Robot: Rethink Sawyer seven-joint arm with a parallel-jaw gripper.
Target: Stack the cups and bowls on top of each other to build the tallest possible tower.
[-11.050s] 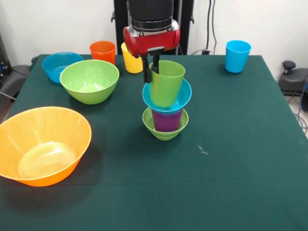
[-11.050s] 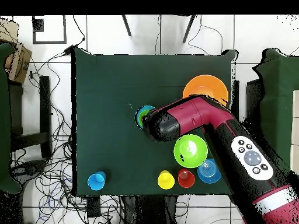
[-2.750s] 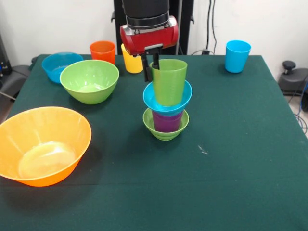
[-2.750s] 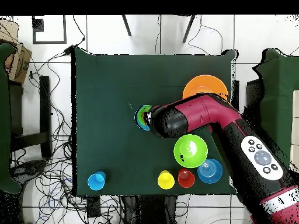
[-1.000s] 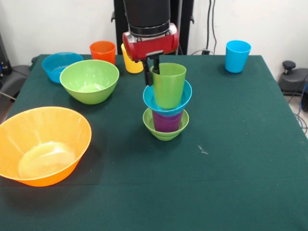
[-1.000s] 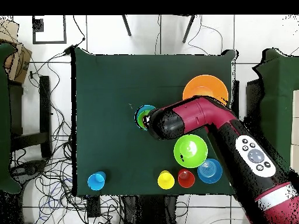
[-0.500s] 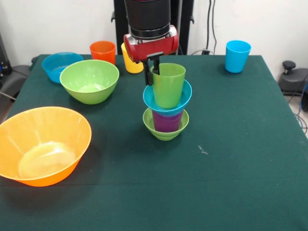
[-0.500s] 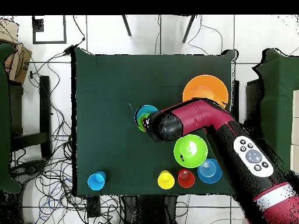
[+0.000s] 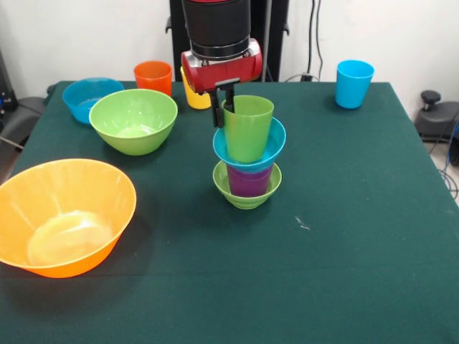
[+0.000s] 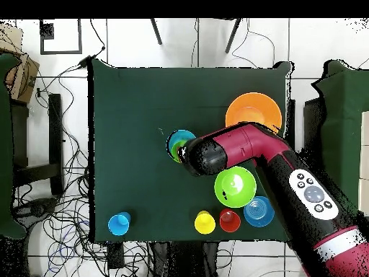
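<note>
At worktop centre, the gripper [image 9: 223,107] is clamped on the green cup [image 9: 247,129]'s 9 o'clock rim; release should be done gently so the tower [image 9: 247,168] isn't tipped.

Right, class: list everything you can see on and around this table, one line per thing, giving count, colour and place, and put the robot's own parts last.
tower: one, table centre; small green bowl, purple cup, small blue bowl, green cup on top
large orange bowl: one, near left corner in the front view
medium green bowl: one, left of the tower
medium blue bowl: one, far left, behind the green bowl
orange cup: one, far edge
yellow cup: one, far edge, partly behind the gripper
light blue cup: one, far right corner
table: one, dark green cloth
arm: one, red and black, reaching over the table
gripper: one, fingers straddling the green cup's rim
</note>
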